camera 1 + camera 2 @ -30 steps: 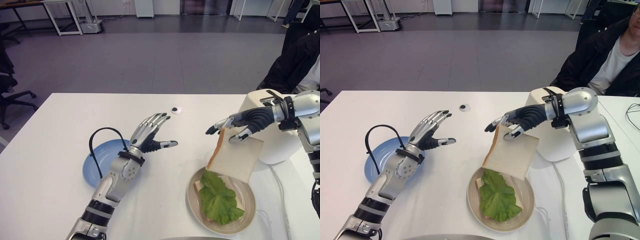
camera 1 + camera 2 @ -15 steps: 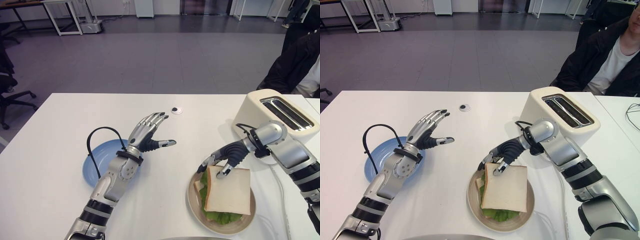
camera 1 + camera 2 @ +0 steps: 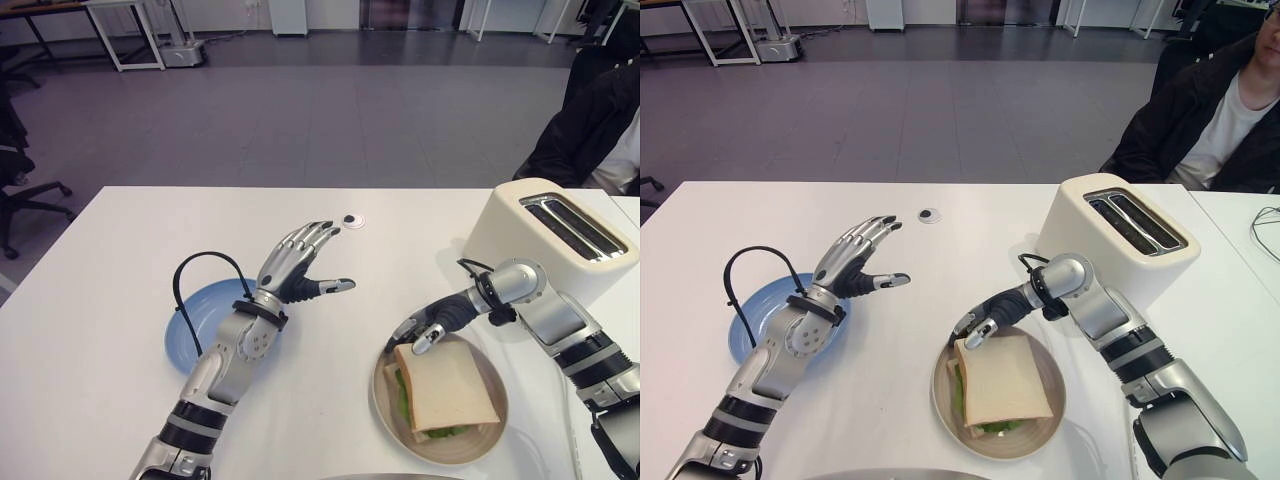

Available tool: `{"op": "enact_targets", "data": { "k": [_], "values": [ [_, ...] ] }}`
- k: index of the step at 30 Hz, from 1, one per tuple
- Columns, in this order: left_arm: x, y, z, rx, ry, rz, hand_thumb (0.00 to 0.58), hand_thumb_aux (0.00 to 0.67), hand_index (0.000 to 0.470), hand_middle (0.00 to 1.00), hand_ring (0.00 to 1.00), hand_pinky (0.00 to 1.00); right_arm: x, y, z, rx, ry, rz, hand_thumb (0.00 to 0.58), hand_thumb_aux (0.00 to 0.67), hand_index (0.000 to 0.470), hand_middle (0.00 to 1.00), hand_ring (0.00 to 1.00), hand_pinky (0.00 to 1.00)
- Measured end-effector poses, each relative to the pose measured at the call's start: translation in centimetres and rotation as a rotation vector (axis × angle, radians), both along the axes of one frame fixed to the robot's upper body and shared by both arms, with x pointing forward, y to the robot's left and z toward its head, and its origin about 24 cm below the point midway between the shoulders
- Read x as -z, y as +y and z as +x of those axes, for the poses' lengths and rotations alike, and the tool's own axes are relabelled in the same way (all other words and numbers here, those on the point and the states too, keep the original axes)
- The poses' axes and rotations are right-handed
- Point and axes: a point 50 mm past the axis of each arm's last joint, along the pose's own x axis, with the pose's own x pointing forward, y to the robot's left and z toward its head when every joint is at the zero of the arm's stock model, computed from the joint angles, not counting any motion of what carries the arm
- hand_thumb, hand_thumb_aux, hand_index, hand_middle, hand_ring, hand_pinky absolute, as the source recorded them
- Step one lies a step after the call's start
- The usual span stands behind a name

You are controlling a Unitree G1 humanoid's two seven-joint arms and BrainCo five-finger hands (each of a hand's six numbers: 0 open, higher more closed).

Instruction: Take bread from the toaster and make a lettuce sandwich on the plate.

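A beige plate (image 3: 382, 402) at the front right holds a sandwich. Its top bread slice (image 3: 450, 388) lies flat, and green lettuce (image 3: 401, 389) peeks out at its left and front edges. My right hand (image 3: 417, 331) is low over the plate, at the slice's far-left corner and touching or just above it. The cream toaster (image 3: 545, 240) stands behind the plate at the right, its slots facing up. My left hand (image 3: 298, 266) hovers open over the middle of the table, palm turned right, holding nothing.
A blue plate (image 3: 193, 328) lies under my left forearm, with a black cable loop (image 3: 196, 266) above it. A small black-and-white disc (image 3: 352, 220) sits on the table towards the back. A white cord (image 3: 556, 362) runs forward from the toaster.
The right hand brought the bread slice down from beside the toaster and laid it over the lettuce. It then slid left to the slice's corner. The left hand stayed put.
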Motion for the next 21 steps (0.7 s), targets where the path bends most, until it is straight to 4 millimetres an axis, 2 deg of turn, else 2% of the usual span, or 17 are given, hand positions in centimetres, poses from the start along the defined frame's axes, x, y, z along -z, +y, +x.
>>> {"op": "enact_targets", "data": {
  "k": [3, 5, 7, 10, 15, 18, 21],
  "values": [
    [-1.7, -2.8, -2.0, 0.285, 0.014, -0.11, 0.0, 0.0, 0.0, 0.0, 0.0, 0.0, 0.0, 0.0, 0.1, 0.004, 0.002, 0.004, 0.0, 0.0, 0.0, 0.0, 0.0, 0.0],
    [-3.0, -4.8, -4.4, 0.539, 0.033, -0.178, 0.0, 0.0, 0.0, 0.0, 0.0, 0.0, 0.1, -0.1, 0.1, 0.008, 0.003, 0.006, 0.0, 0.0, 0.0, 0.0, 0.0, 0.0],
    [-2.9, -5.0, -5.2, 0.623, 0.09, -0.198, 0.0, 0.0, 0.0, 0.0, 0.0, 0.0, 0.1, -0.2, 0.0, 0.011, 0.005, 0.008, 0.0, 0.0, 0.0, 0.0, 0.0, 0.0],
    [-2.5, -6.3, -7.4, 0.835, 0.232, -0.202, 0.0, 0.0, 0.0, 0.0, 0.0, 0.0, 0.2, -0.4, 0.1, 0.017, 0.005, 0.01, 0.0, 0.0, 0.0, 0.0, 0.0, 0.0],
    [-1.1, -7.5, -9.2, 0.986, 0.425, -0.156, 0.0, 0.0, 0.0, 0.0, 0.0, 0.0, 0.4, -0.5, 0.3, 0.033, 0.014, 0.018, 0.0, 0.0, 0.0, 0.0, 0.0, 0.0],
    [0.5, -7.3, -9.7, 0.996, 0.575, -0.11, 0.0, 0.0, 0.0, 0.0, 0.0, 0.0, 0.4, -0.6, 0.4, 0.042, 0.014, 0.025, 0.0, 0.0, 0.0, 0.0, 0.0, 0.0],
    [1.1, -7.6, -9.8, 1.004, 0.63, -0.1, 0.0, 0.0, 0.0, 0.0, 0.0, 0.0, 0.4, -0.6, 0.5, 0.045, 0.015, 0.028, 0.0, 0.0, 0.0, 0.0, 0.0, 0.0]
  ]
}}
